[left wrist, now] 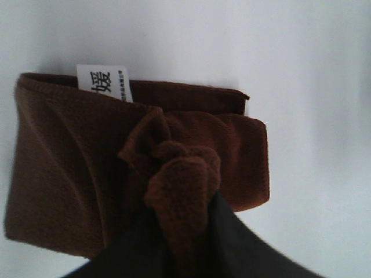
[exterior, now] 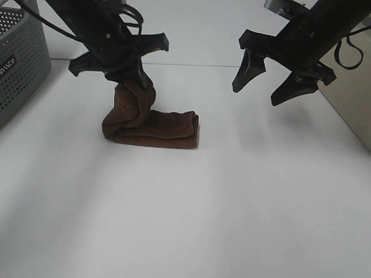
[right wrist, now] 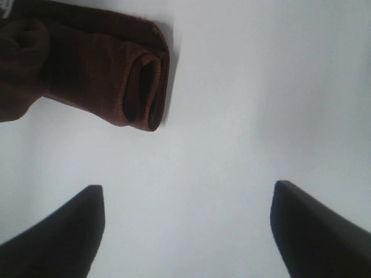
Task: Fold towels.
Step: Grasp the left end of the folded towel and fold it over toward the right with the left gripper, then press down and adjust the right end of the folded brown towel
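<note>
Towel [exterior: 151, 125] pinched at one end, broad desk [exterior: 231, 211] in front

Left fingers [left wrist: 243, 249] pinch a bunched end of the towel, held up above the folded rest. That rest lies on the desk left of centre, with a white tag [left wrist: 104, 81] at one edge. Right fingers [right wrist: 64, 231] hang spread above the desk, apart from the cloth. A grey basket [exterior: 13, 72] stands at the left edge and a beige box [exterior: 364, 99] at the right. Open desk stretches toward the near side.

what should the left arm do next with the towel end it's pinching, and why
Probably carry the left gripper rightward and lower it, laying the pinched end over the flat part. It is shut on a bunched end of the towel, lifted off the table, while the rest lies folded flat. The right gripper hangs open, clear of the cloth.
</note>
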Controlling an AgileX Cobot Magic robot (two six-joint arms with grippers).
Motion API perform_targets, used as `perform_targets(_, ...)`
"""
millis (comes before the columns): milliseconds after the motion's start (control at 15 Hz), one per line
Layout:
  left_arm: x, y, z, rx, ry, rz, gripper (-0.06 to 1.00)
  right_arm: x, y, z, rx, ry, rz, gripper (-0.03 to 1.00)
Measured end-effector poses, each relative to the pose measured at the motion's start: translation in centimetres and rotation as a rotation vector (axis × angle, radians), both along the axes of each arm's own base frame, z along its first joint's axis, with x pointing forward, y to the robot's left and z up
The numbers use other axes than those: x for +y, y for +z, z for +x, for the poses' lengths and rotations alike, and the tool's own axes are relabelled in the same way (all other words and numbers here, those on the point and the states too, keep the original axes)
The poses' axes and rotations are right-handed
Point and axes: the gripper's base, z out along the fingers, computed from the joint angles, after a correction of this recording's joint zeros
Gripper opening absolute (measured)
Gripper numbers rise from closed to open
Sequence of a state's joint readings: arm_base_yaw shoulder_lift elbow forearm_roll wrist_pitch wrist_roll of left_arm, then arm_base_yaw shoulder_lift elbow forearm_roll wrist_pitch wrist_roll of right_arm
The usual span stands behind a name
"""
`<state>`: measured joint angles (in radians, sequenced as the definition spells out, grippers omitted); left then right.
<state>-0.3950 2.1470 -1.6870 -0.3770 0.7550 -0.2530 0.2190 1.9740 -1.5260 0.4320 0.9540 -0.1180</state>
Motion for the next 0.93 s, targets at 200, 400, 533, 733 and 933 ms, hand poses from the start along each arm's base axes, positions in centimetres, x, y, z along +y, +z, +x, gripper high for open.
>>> perform_targets(200, -2.6, -2.0, -0.2, 0.016, 0.030, -0.076, 0.34, 0.0, 0.0, -0.3, 0.029, 0.013, -0.002, 0.74)
perform_targets(400, -4.7, -1.7, -0.5, 0.006, 0.076, -0.191, 0.48, 0.0, 0.0, -0.3, 0.030, 0.013, -0.003, 0.74)
perform_targets(533, -5.0, -1.4, -0.5, -0.006, 0.085, -0.217, 0.49, 0.0, 0.0, -0.3, 0.030, 0.013, -0.003, 0.74)
perform_targets(733, -3.0, 0.6, 0.4, -0.092, 0.075, -0.204, 0.49, 0.5, 0.2, -0.3, 0.038, 0.003, 0.053, 0.74)
perform_targets(933, 2.2, 3.8, 2.3, -0.224, 0.130, -0.167, 0.49, 2.3, 0.5, -0.1, 0.044, 0.006, 0.256, 0.74)
